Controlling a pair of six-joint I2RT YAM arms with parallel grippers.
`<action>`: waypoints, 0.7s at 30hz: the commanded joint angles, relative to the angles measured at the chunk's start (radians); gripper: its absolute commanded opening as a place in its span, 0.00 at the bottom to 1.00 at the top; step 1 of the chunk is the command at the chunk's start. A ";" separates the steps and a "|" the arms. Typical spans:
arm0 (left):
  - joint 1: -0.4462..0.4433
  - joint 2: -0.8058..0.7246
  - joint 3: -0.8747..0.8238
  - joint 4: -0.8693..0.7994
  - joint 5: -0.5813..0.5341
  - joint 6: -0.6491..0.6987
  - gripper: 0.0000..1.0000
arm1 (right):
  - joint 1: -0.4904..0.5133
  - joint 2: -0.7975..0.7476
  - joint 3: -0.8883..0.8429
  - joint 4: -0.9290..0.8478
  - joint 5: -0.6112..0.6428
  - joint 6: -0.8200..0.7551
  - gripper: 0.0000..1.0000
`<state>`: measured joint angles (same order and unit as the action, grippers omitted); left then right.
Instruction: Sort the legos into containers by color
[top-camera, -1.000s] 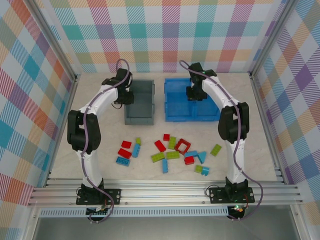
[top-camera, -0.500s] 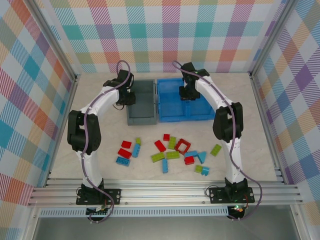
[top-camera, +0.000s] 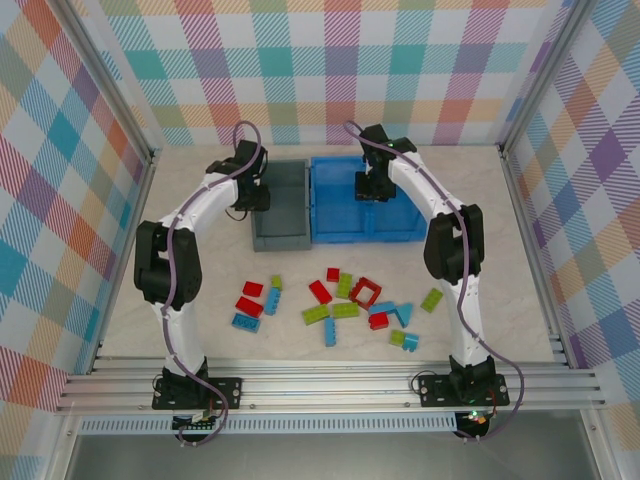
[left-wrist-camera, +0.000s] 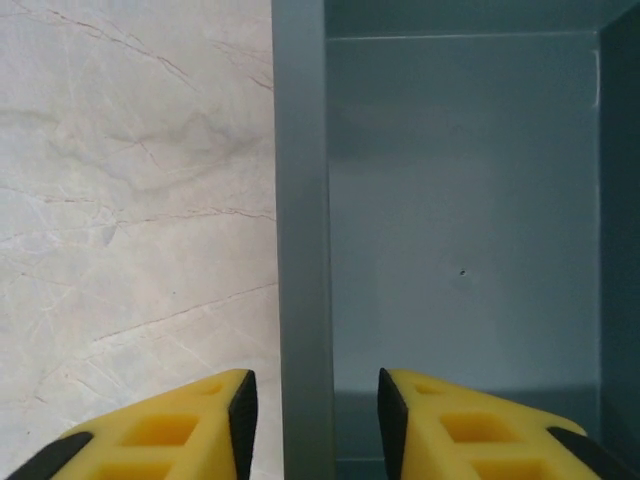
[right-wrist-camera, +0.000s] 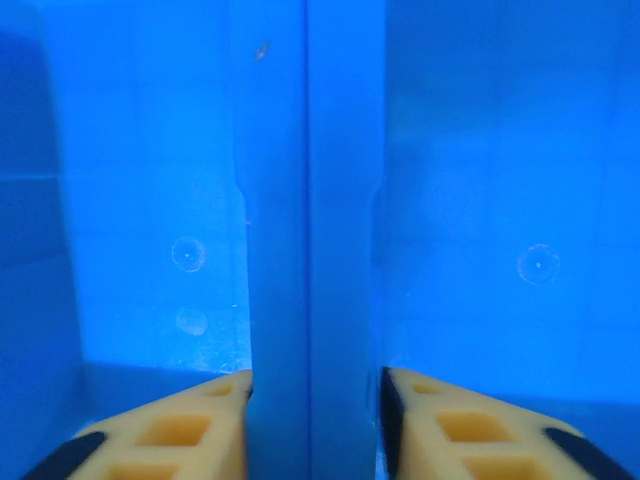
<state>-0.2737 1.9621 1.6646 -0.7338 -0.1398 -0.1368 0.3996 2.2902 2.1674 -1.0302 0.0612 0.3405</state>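
Note:
The grey bin (top-camera: 285, 210) and the two-compartment blue bin (top-camera: 335, 215) stand side by side at the back, both with nothing inside. My left gripper (top-camera: 256, 195) (left-wrist-camera: 312, 400) is open and straddles the grey bin's left wall (left-wrist-camera: 300, 200), with a gap at each pad. My right gripper (top-camera: 372, 188) (right-wrist-camera: 315, 400) is open and straddles the blue bin's centre divider (right-wrist-camera: 310, 200). The legos lie loose on the table in front: a hollow red frame (top-camera: 365, 291), a blue wedge (top-camera: 402, 313), red bricks (top-camera: 250, 305) and lime green bricks (top-camera: 344, 310).
Marble tabletop (left-wrist-camera: 130, 200) lies to the left of the grey bin. Checked walls close in the back and both sides. An aluminium rail (top-camera: 330, 380) runs along the near edge, where the arm bases are bolted. A green brick (top-camera: 432, 299) sits furthest right.
The right gripper has pulled the blue bin to the left until it rests beside the grey bin. The grey bin shifted slightly. The legos have not moved.

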 joint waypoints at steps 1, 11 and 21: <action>-0.013 -0.075 0.027 -0.042 -0.020 0.007 0.42 | 0.018 -0.027 0.017 -0.010 -0.059 0.030 0.45; -0.013 -0.372 -0.047 -0.112 -0.100 -0.098 0.65 | 0.019 -0.243 0.001 -0.018 -0.010 0.031 0.60; -0.120 -0.737 -0.416 -0.245 0.023 -0.261 0.62 | 0.176 -0.746 -0.484 0.116 -0.054 0.045 0.62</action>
<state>-0.3275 1.2736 1.3510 -0.8722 -0.1604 -0.3279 0.5007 1.6363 1.8408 -0.9497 0.0402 0.3618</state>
